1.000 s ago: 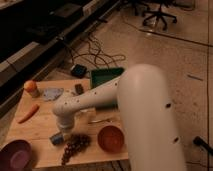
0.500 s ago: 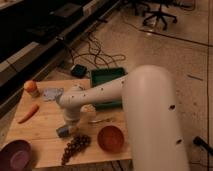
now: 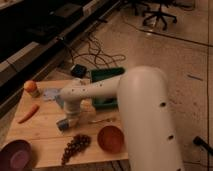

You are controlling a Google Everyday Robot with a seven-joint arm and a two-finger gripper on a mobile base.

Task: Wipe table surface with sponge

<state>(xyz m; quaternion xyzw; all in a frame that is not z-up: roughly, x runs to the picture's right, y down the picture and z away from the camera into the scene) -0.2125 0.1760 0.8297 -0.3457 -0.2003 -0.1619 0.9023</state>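
A small blue-grey sponge [image 3: 63,123] sits pressed to the table surface [image 3: 45,132] near the middle of the light-brown planks, caught under the gripper [image 3: 66,121] of a white robot arm [image 3: 95,92] that reaches in from the right. The jaws are drawn tight together on the sponge, though the fingers themselves are hidden behind the wrist and the block and cannot be made out separately.

Compared with half a second ago, the gripper and sponge lie a little further toward the table's far side, and a second ago they were closer to the near-left side; the other items on the table have not moved.

Just in front of the sponge lies a dark bunch of grapes [image 3: 75,145], with an orange bowl [image 3: 110,138] beside it to the right. A carrot [image 3: 28,113] lies well to the left, and an orange-topped object [image 3: 31,88] stands at the far left corner; what it is cannot be told. A pale blue cloth [image 3: 51,94] lies flat behind the arm, partly covered by it. A purple bowl [image 3: 17,156] is cut off by the lower left edge. A green tray [image 3: 106,75] at the table's far side is largely hidden by the arm's bulky upper segment. A slender object near the orange bowl is too dim to identify.
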